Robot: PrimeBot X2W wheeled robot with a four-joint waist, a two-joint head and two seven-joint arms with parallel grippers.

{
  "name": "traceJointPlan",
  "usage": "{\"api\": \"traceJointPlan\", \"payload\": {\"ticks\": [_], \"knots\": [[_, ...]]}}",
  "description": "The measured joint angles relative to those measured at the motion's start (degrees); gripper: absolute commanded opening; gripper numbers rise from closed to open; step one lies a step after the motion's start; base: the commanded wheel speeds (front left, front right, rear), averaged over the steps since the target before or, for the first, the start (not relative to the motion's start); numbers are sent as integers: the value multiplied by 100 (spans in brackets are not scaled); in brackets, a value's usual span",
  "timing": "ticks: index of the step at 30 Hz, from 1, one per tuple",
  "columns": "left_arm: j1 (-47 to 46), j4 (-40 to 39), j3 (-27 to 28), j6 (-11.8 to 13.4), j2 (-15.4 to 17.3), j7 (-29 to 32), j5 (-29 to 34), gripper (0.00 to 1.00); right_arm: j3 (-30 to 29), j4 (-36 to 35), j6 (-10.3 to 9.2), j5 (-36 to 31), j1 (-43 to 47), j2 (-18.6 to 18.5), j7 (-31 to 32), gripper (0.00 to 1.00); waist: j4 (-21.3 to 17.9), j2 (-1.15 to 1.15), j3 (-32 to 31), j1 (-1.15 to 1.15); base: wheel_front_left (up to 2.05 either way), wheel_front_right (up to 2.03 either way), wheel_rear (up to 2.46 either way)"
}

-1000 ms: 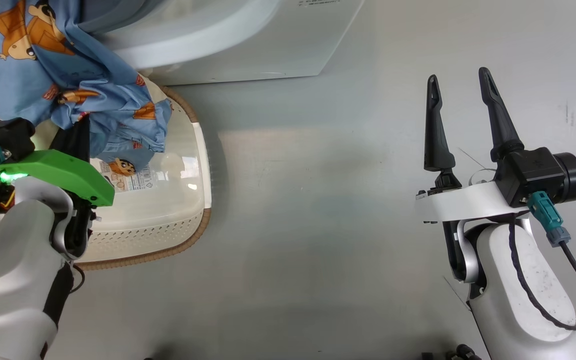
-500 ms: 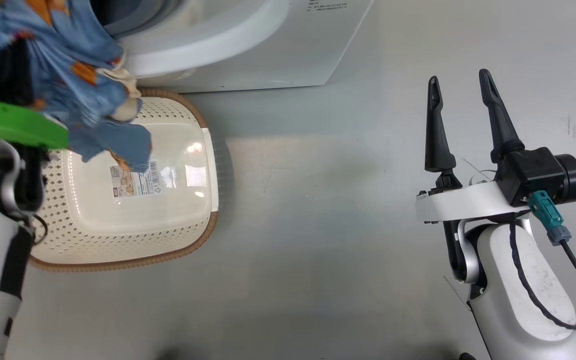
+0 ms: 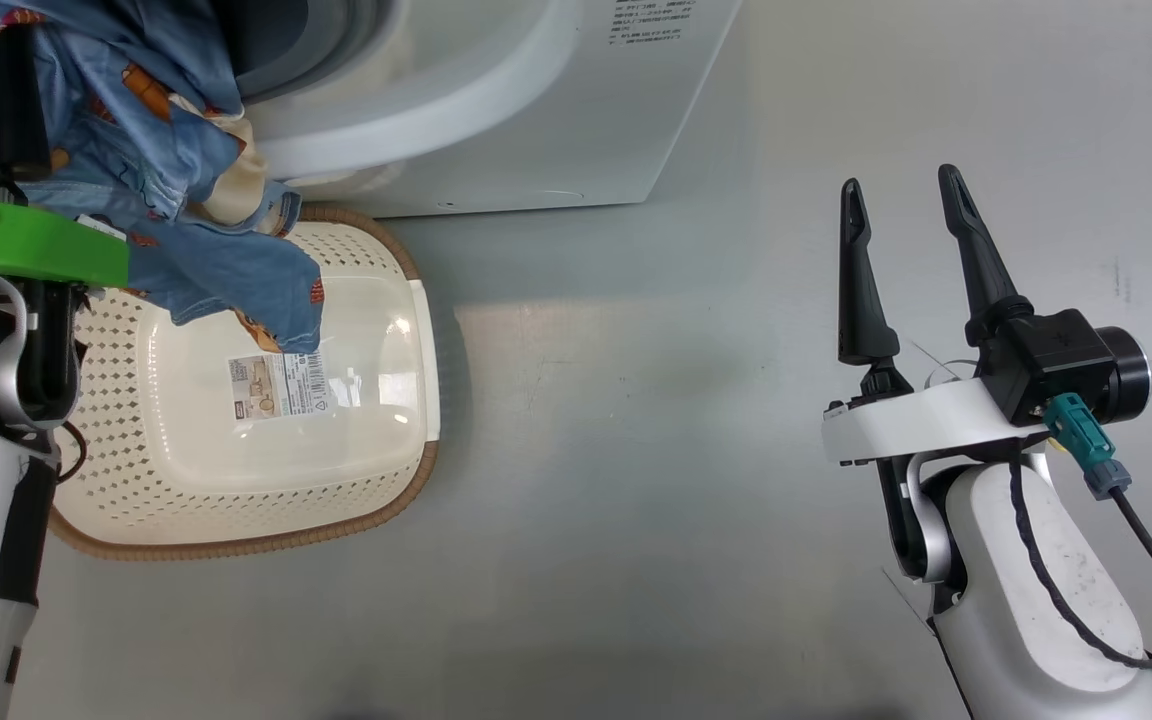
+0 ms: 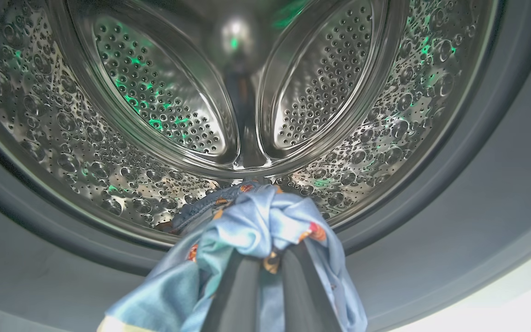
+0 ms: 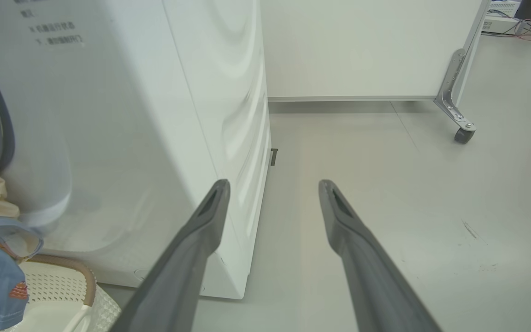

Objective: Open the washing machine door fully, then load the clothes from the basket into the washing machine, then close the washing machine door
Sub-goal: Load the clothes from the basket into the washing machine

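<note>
Left gripper [image 4: 265, 263] clenched on clothes [image 4: 256, 216] at drum [image 4: 164, 101] mouth; carry deep, hanging hem probably snags. Right gripper [image 3: 899, 180] splayed, empty.

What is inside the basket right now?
A label on the basket's bare bottom, nothing else visible. The dangling blue clothes hide its far corner, so what lies there cannot be seen.

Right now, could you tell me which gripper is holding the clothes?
The left gripper, shut on the clothes before the drum; the right gripper stands open, empty.
</note>
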Motion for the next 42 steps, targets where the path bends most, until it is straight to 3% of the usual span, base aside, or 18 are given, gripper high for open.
{"api": "traceJointPlan", "payload": {"ticks": [14, 21, 32, 42], "knots": [[-403, 225, -52, 0, 456, 29, 199, 0, 194, -24, 8, 124, 14, 0, 0, 100, -244, 0, 29, 0, 0, 0, 0], [-926, 448, -47, 0, 673, 412, 197, 0, 254, -87, 8, 164, 10, 2, 0, 100, -388, 0, 176, 0, 0, 0, 0], [-1610, 1056, -42, -1, 758, 1302, -73, 0, 314, -185, -3, 267, -20, 3, 0, 100, -562, 0, 467, 0, 0, 0, 0], [-2132, 1312, -13, -1, 855, 1755, -185, 0, 338, -269, -59, 272, -46, 3, 0, 100, -640, 0, 820, 0, 0, 0, 0]]}}
